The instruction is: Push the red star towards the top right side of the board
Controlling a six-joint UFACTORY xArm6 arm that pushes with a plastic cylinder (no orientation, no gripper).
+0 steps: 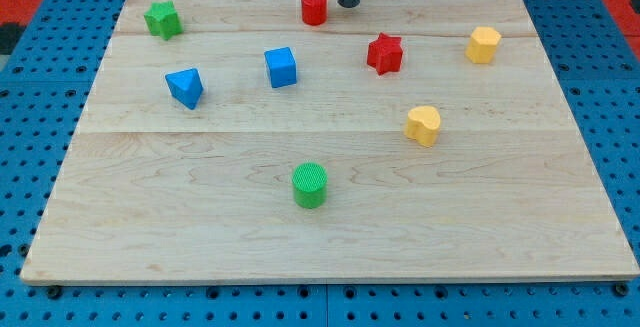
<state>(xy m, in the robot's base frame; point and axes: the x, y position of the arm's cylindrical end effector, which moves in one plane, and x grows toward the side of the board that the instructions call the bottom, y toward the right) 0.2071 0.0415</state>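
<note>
**A:** Where's the red star (384, 53) right now?

**B:** On the upper half of the worktop (330, 237), a little to the view's right of centre. It sits free, with nothing touching it. The yellow hexagonal block (483, 44) is off to its right, near the top right corner, and the yellow heart-like block (423, 125) lies below and to its right.

**A:** And my tip?

**B:** My tip (348, 5) is at the view's top edge, just beside the red cylinder (314, 7) on its right, and above and to the left of the star, clearly apart from it. There's no gripper on this rig, only the rod, so nothing is held.

**A:** So which step is this?

**B:** I'd judge it's the approach; the star isn't contacted yet. To send it up and right, the tip needs to get to the star's lower left side first, so it has to travel down past the star without clipping it.

**A:** Anything in the way?

**B:** The blue cube (281, 67) is to the star's left but well apart. The likelier trouble is the yellow hexagonal block, sitting near where the star is meant to go.
</note>
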